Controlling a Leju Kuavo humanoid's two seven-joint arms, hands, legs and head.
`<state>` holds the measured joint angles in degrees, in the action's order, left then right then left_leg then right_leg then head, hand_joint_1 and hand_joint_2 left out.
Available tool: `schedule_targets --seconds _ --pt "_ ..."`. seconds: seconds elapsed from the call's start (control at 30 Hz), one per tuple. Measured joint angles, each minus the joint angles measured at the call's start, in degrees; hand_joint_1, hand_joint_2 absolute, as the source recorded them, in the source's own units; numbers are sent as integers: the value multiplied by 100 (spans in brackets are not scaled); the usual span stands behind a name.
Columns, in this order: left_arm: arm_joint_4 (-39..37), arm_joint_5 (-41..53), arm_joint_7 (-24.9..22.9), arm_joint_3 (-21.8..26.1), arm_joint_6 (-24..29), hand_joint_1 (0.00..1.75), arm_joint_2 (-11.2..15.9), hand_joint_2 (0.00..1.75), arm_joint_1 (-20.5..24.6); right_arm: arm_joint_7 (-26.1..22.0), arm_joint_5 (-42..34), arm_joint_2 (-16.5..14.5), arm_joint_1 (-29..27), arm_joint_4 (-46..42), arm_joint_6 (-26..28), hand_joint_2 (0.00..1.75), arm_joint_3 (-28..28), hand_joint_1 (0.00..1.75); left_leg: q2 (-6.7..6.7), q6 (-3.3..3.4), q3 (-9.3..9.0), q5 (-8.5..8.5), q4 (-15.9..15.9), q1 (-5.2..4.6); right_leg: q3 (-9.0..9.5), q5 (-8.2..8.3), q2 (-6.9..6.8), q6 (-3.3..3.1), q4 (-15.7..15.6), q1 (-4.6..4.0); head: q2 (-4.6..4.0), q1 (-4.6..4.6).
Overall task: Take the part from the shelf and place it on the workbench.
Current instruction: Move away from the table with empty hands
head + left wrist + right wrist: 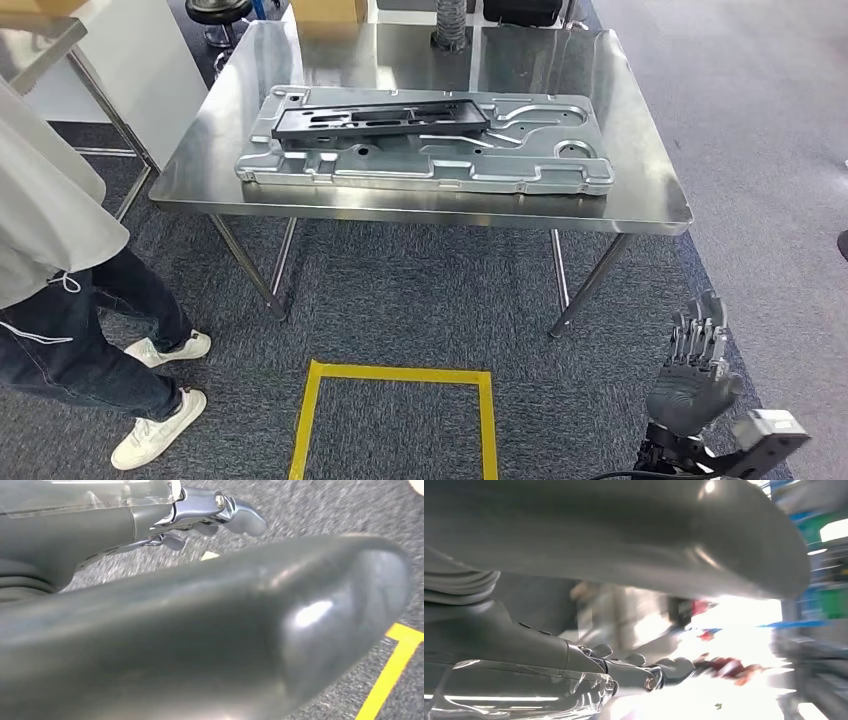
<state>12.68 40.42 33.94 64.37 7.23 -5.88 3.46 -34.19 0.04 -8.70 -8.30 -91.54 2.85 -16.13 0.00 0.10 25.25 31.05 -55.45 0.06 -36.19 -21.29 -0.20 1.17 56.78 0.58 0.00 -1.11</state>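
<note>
On the steel workbench lies a large silver pressed-metal part. A flat dark part rests on its left half. My right hand hangs low at the right, short of the table, fingers apart and holding nothing. The right wrist view shows that hand with straight fingers against a blurred bright room. In the left wrist view my left hand hangs over grey carpet, its fingers stretched out with nothing in them.
A person in dark jeans and white shoes stands at the left, close to the table's corner. A yellow taped square marks the carpet before the table. A white cabinet and a stool stand behind.
</note>
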Motion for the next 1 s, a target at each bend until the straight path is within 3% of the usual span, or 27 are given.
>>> schedule_targets --seconds 0.07,0.1,0.13,0.2,0.23,0.27,0.3,0.33,0.37,0.4,0.47,0.53,0.57,0.6,0.7,0.73,0.77,0.8,0.83,0.87,0.93,0.97,1.0 --pt "0 42 22 35 5 0 -22 0 -8 15 731 31 119 780 553 0 -144 0 30 110 89 -134 20 5 -34 -19 4 69 7 16 0 -7" --pt "0 74 32 48 4 0 -31 0 -8 3 1054 66 203 1271 809 0 -243 0 45 160 155 -219 38 10 -97 -188 8 93 128 22 0 3" --pt "0 110 41 58 -1 0 -37 0 -6 -41 1306 113 312 1826 1027 0 -367 0 59 200 237 -306 49 11 -191 -465 11 109 373 34 -1 10" --pt "0 181 51 75 -15 0 -39 0 -8 -247 1537 231 546 3032 1283 0 -690 0 63 243 432 -460 42 -16 -401 -1045 12 137 1131 43 -1 29" --pt "0 204 52 83 -21 0 -40 0 -13 -363 1575 288 639 3566 1353 0 -848 0 62 249 534 -534 31 -31 -452 -1170 12 147 1475 45 -1 32" --pt "0 219 52 91 -26 0 -42 0 -19 -453 1603 337 714 4041 1396 0 -988 0 62 248 639 -606 13 -46 -426 -1147 12 148 1673 41 -1 33" --pt "0 223 51 99 -28 0 -43 0 -22 -504 1621 376 776 4419 1416 44 -1092 0 63 241 744 -671 -11 -56 -302 -1019 12 138 1670 37 -1 33" --pt "0 226 51 108 -28 0 -44 0 -21 -530 1638 405 834 4726 1423 87 -1169 0 66 229 848 -730 -39 -63 -66 -869 12 116 1449 31 0 33" --pt "0 228 51 116 -28 0 -46 0 -13 -546 1655 429 895 4979 1424 131 -1228 0 71 213 937 -784 -75 -68 274 -797 11 84 1056 22 0 32" --pt "0 231 53 123 -29 0 -49 0 -6 -546 1677 449 963 5179 1431 175 -1274 0 79 194 1012 -827 -117 -78 638 -824 10 49 574 3 -1 33" --pt "1 255 60 132 -33 0 -52 0 6 -384 1788 489 1088 5532 1507 175 -1366 0 105 142 1091 -919 -173 -85 1090 -963 8 -27 -65 -35 -1 35" --pt "1 298 65 139 -43 0 -49 0 2 24 1933 541 1164 5944 1600 87 -1482 0 117 82 1118 -1015 -171 -75 1106 -933 -5 -105 -178 -52 0 54" --pt "1 317 66 143 -48 0 -44 0 -6 262 2008 569 1178 6178 1630 44 -1546 0 102 49 1145 -970 -200 -64 1064 -873 -20 -147 -191 -46 -1 69" --pt "1 338 65 145 -52 0 -40 0 -18 506 2100 596 1175 6408 1661 44 -1601 0 84 14 1193 -807 -312 -53 1006 -800 -37 -188 -204 -38 -1 60" --pt "0 401 52 148 -60 0 -30 0 -42 1278 2546 647 1095 6977 1795 175 -1652 0 53 -82 1410 100 -1230 0 736 -575 -63 -248 -205 -29 -1 25" --pt "0 421 50 148 -64 0 -25 0 -42 1588 2706 654 1069 7131 1811 175 -1640 0 53 -103 1439 264 -1570 13 629 -503 -63 -246 -192 -30 -1 24" --pt "0 440 50 147 -71 0 -20 0 -39 1903 2841 657 1046 7272 1805 175 -1621 0 53 -117 1404 280 -1788 20 518 -435 -61 -241 -170 -30 0 22" --pt "0 463 50 147 -79 0 -15 0 -36 2197 2947 658 1026 7395 1787 175 -1596 0 53 -122 1285 172 -1832 24 406 -373 -60 -231 -139 -28 0 21" --pt "0 481 50 147 -86 0 -11 0 -34 2435 3023 658 1009 7496 1757 175 -1565 0 53 -114 1062 5 -1667 26 300 -319 -56 -218 -102 -26 0 20" --pt "0 501 51 147 -96 0 -8 0 -29 2614 3077 653 999 7577 1715 175 -1534 0 49 -93 750 -121 -1323 23 209 -267 -51 -203 -64 -25 0 20" --pt "1 536 48 146 -111 0 0 0 -5 2853 3153 631 997 7686 1606 175 -1480 0 39 -33 98 -68 -414 -2 86 -169 -41 -154 -3 -35 0 23" --pt "2 555 46 145 -117 0 3 0 8 2926 3180 620 999 7723 1546 175 -1461 0 36 -4 -93 16 -93 -21 57 -114 -41 -122 6 -34 -1 24" --pt "2 568 41 145 -120 0 4 0 15 2979 3200 613 999 7752 1499 175 -1442 0 36 23 -170 72 86 -38 40 -56 -43 -85 -1 -31 -1 19"
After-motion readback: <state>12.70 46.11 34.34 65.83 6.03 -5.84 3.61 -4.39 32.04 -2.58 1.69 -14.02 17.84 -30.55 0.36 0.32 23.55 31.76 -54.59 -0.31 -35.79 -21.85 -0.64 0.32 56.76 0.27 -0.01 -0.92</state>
